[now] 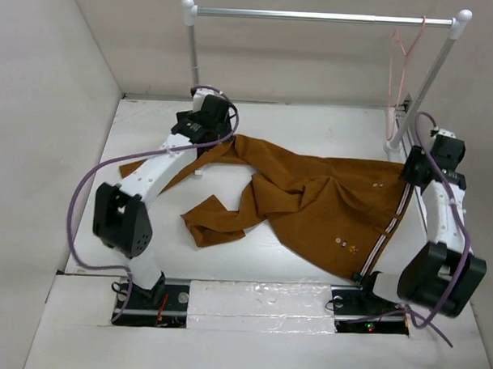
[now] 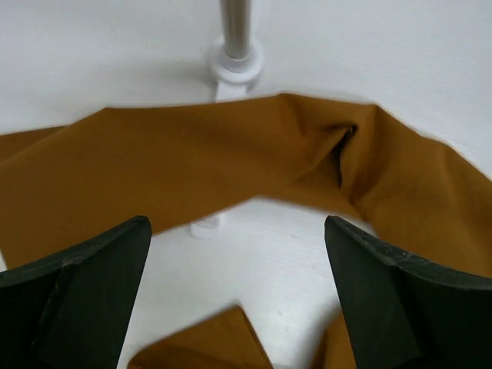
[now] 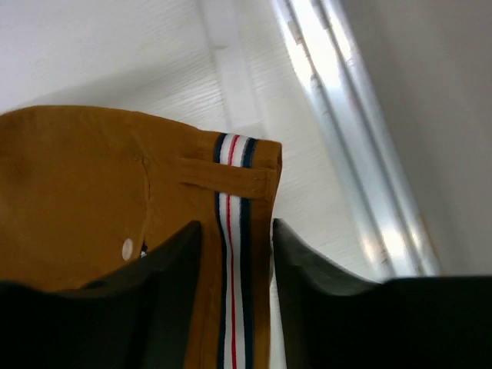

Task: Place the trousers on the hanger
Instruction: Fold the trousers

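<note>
High rear overview, two close wrist views, all sharing trousers (image 1: 327,207)

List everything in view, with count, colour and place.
trousers: one, rust-brown, spread on the table, striped waistband at the right.
hanger: one, pink, hung on the rail's right end.
rail: one, silver on white posts, along the table's far edge.
table: one, white, under everything.
cables: two, purple, one along each arm.
left gripper: one, black, open above a trouser leg.
right gripper: one, black, narrowly open over the waistband.
</note>
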Tool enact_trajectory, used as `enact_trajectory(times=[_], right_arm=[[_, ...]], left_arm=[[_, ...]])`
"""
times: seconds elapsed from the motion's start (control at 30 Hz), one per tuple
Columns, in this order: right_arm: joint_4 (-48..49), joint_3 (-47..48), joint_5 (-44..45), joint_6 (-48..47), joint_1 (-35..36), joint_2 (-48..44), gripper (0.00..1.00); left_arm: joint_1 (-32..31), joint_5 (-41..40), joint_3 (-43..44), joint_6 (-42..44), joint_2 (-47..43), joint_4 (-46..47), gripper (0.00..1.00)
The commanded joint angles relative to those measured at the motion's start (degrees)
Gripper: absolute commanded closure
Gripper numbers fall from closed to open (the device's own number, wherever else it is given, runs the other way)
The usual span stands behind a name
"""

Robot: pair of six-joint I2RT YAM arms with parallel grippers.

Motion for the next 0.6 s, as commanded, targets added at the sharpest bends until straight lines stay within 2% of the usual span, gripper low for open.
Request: enact_trajectory(times=[0.0, 0.03, 0.07, 0.1, 0.17, 0.2, 0.23, 0.3, 0.33, 0.37, 0.4, 0.47, 0.5, 0.53, 0.57], right_arm=[[11.6, 5.3, -2.1, 1.3, -3.0, 5.9, 0.47], [8.1, 7.3, -3.7, 1.2, -3.0, 7.8, 0.34], [6.0, 9.4, -4.6, -3.0, -1.4, 9.5, 0.24], [4.2, 11.7, -5.0, -4.1, -0.2, 10.9, 0.23], [3.5, 10.4, -8.7, -5.5, 4.4, 8.8, 0.25], [4.3, 6.3, -9.1, -5.2, 6.3, 3.9, 0.27], [5.8, 4.2, -9.6, -5.1, 8.3, 0.9, 0.29], [6.7, -0.1, -8.4, -4.9, 16.6, -5.0, 0.63], [7.1, -3.9, -8.8, -4.7, 19.3, -10.0, 0.85], [8.3, -5.8, -12.6, -4.5, 25.2, -12.2, 1.00], [9.2, -7.7, -14.9, -4.6, 28.4, -13.8, 1.00], [8.1, -10.1, -16.8, -5.3, 35.6, -15.1, 0.98], [7.4, -10.4, -16.1, -5.4, 42.9, -15.0, 0.92], [5.8, -10.7, -15.0, -5.5, 46.4, -14.6, 0.81], [5.1, -10.7, -12.5, -6.0, 49.5, -13.9, 0.58]], left_arm=[[0.4, 2.1, -5.7, -5.0, -15.0, -3.1, 0.09], [-0.5, 2.9, -8.7, -7.4, -17.5, -4.0, 0.10], [-1.5, 3.8, -12.6, -8.5, -19.9, -4.5, 0.13], [-3.3, 4.8, -19.0, -9.9, -25.0, -5.3, 0.17], [-3.3, 9.8, -25.1, -16.8, -29.5, -8.8, 0.18], [-3.3, 11.9, -31.2, -19.3, -34.5, -9.1, 0.18], [-2.3, 13.7, -33.5, -22.7, -37.1, -10.5, 0.18], [-1.0, 17.8, -40.0, -31.6, -43.9, -11.0, 0.15], [0.8, 18.5, -41.6, -34.1, -46.0, -11.0, 0.13], [1.7, 20.6, -43.2, -36.2, -47.8, -10.7, 0.11], [2.4, 21.9, -45.9, -39.3, -50.9, -10.4, 0.06], [2.4, 23.4, -48.2, -41.3, -52.5, -9.4, 0.04], [2.9, 24.2, -50.6, -43.1, -52.9, -8.7, 0.03], [3.0, 24.8, -51.5, -43.7, -52.5, -6.9, 0.03], [3.0, 25.3, -52.4, -44.4, -52.0, -5.8, 0.02]])
